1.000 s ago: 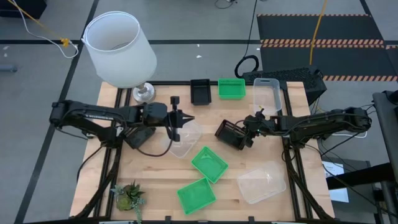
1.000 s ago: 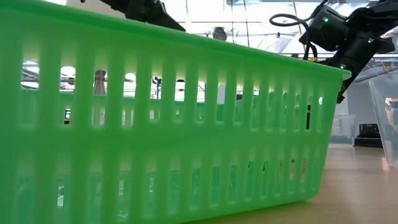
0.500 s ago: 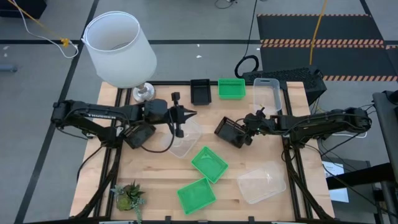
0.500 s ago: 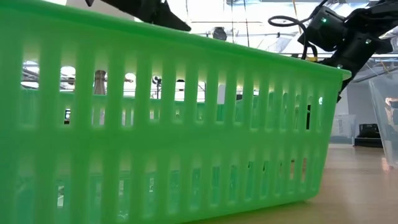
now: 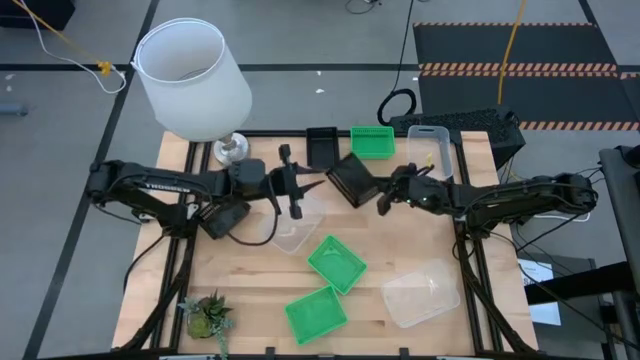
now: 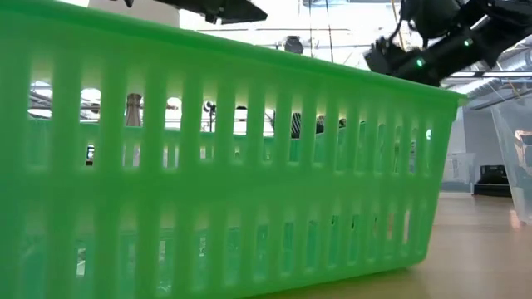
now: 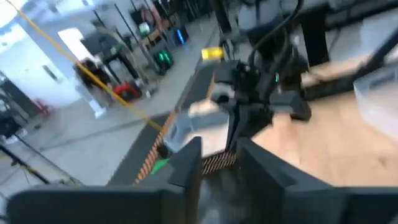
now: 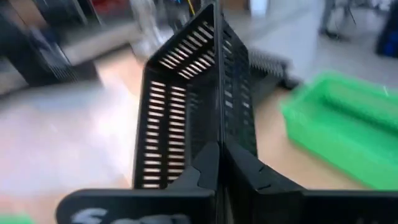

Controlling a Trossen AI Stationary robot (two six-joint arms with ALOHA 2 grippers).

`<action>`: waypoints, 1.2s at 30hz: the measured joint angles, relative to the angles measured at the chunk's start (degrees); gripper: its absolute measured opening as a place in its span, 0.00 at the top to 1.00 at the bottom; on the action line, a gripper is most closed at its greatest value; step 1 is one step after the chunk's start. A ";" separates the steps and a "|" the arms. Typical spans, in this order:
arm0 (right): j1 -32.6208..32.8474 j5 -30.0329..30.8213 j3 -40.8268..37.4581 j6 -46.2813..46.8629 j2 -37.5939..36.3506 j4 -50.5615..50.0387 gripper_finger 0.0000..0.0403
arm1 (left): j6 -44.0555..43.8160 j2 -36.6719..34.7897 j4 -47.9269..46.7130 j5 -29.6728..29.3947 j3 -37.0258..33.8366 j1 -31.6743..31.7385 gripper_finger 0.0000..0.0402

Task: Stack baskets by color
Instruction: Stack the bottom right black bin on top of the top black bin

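Right hand [image 5: 382, 198] is clamped on the wall of a black basket [image 5: 352, 180] and holds it tilted above the desk [image 5: 250, 300], near the far middle. The right wrist view shows the same black basket [image 8: 186, 99] with its slatted wall pinched between the 2 fingers, which are pressed together on it. A 2nd black basket [image 5: 321, 146] sits upright at the far edge of the desk, just beside the lifted one.

Left hand [image 5: 300, 186] hangs above the desk left of centre, over the far edge of a clear basket [image 5: 297, 225] that rests on the desk. Its fingers stand apart with a gap between them in the left wrist view, and nothing is gripped.

Green baskets: 1 at the far edge [image 5: 372, 142], to the right of the seated black one; 1 near the desk centre [image 5: 336, 263], turned at an angle; 1 toward the near edge [image 5: 315, 313]. The last fills most of the low view [image 6: 208, 166].

Clear baskets: besides the one under the left hand, 1 stands at the far right corner [image 5: 429, 148] and 1 lies at the near right [image 5: 420, 293].

A white lampshade [image 5: 192, 80] stands at the far left corner; a small potted plant [image 5: 207, 315] at the near left.
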 joint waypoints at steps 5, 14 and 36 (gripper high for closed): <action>0.52 -0.27 0.01 -0.14 0.00 9.00 0.99 | -1.99 3.45 4.82 0.18 1.29 -1.68 0.53; 2.54 8.75 0.03 3.39 -0.01 15.44 1.00 | -0.93 17.40 -7.52 -3.63 14.62 -4.18 0.48; 6.58 10.45 0.02 3.49 0.00 21.26 1.00 | 7.40 34.80 -16.58 -23.88 29.64 -3.60 0.48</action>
